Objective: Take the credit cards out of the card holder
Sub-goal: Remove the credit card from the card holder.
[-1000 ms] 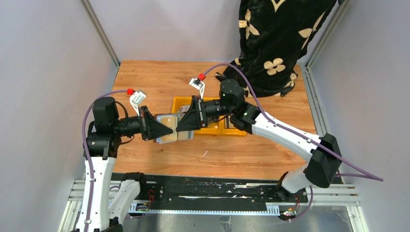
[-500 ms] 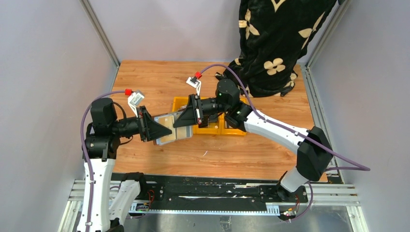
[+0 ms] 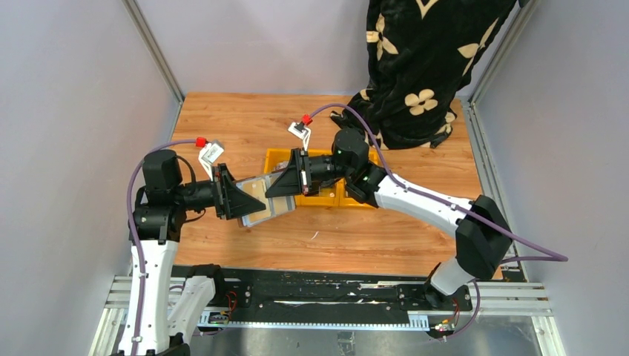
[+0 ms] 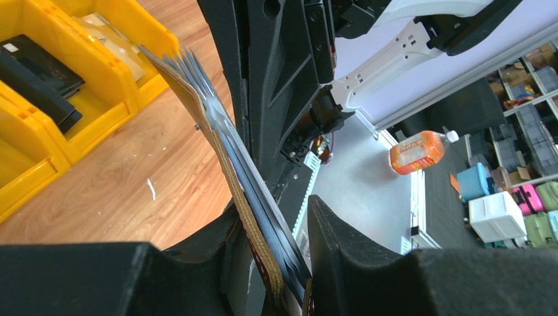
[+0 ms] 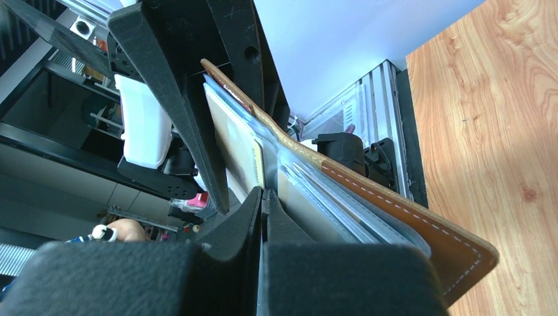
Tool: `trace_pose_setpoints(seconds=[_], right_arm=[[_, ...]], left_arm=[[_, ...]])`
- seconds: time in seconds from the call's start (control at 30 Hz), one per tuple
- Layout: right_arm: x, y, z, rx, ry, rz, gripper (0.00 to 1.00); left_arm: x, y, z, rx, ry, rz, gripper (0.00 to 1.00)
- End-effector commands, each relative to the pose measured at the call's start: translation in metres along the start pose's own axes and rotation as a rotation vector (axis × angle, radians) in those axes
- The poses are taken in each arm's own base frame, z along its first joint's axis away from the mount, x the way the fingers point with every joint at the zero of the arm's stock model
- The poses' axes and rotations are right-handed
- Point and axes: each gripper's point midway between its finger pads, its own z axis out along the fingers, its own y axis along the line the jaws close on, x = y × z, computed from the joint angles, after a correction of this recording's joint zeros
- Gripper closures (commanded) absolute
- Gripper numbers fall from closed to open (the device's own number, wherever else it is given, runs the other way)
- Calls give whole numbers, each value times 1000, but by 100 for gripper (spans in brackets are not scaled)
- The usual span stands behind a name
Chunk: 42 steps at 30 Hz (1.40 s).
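Note:
The card holder [image 3: 261,202], brown leather with grey clear sleeves, is held up off the table between the two arms. My left gripper [image 3: 247,203] is part open around its lower end; in the left wrist view the holder [image 4: 217,138] stands edge-on between my fingers [image 4: 273,243]. My right gripper [image 3: 274,188] is shut on a thin edge at the holder's front sleeve, beside a tan credit card [image 5: 238,155]. In the right wrist view my gripper [image 5: 263,195] shows no gap, and the leather cover [image 5: 408,227] lies to its right. Black cards [image 4: 36,66] lie in the tray.
A yellow three-compartment tray [image 3: 356,199] sits on the wooden table behind the grippers; it also shows in the left wrist view [image 4: 39,168]. A black cloth with pale flowers [image 3: 423,59] hangs at the back right. Grey walls close both sides.
My right gripper has shut on the holder's front. The holder has tilted slightly. My left arm has barely moved.

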Motion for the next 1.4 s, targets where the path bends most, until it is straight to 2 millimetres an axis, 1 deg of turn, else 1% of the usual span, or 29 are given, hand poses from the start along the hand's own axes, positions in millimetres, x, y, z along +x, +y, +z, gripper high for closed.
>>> trace_pose_setpoints(seconds=[0.0, 0.07, 0.13, 0.27, 0.4, 0.67, 0.77, 0.8, 0.83, 0.87, 0.93, 1.0, 1.07, 1.1, 1.17, 1.27, 1.37], right_arm=[[6, -2, 3, 14, -34, -45, 100], [7, -4, -2, 24, -41, -44, 100], [7, -3, -8, 23, -51, -53, 100], [9, 0, -18, 27, -68, -66, 100], [10, 4, -23, 32, -73, -81, 100], [11, 7, -28, 39, -85, -95, 100], [8, 14, -27, 12, -93, -95, 100], [6, 17, -26, -1, -99, -95, 100], [5, 19, -26, -12, -103, -92, 96], [6, 21, -24, -20, -102, -85, 84], [4, 26, -21, -50, -112, -81, 68], [4, 30, -16, -73, -114, -79, 63], [5, 33, -11, -91, -110, -79, 62], [6, 33, -8, -95, -103, -76, 62], [7, 33, -5, -106, -93, -67, 66], [7, 35, -3, -132, -96, -55, 81], [8, 36, -8, -143, -93, -58, 98]], left_arm=[[6, -38, -4, 201, 42, 30, 64], [7, -40, -5, 214, 45, 22, 64], [8, -41, -5, 219, 47, 19, 66], [8, -41, -5, 218, 47, 13, 79], [8, -40, -4, 212, 47, 5, 81], [7, -40, -4, 198, 44, 0, 83], [7, -38, -4, 181, 39, 5, 87], [7, -37, -4, 177, 37, 7, 91], [7, -36, -4, 173, 37, 5, 93], [6, -35, -3, 166, 36, 3, 95], [5, -34, -3, 156, 33, 5, 99], [4, -33, -3, 152, 31, 7, 99], [3, -33, -3, 149, 31, 5, 99], [3, -34, -3, 148, 30, 6, 99], [2, -35, -3, 149, 29, 8, 99], [1, -37, -4, 147, 27, 12, 98], [0, -38, -4, 150, 27, 15, 93]])
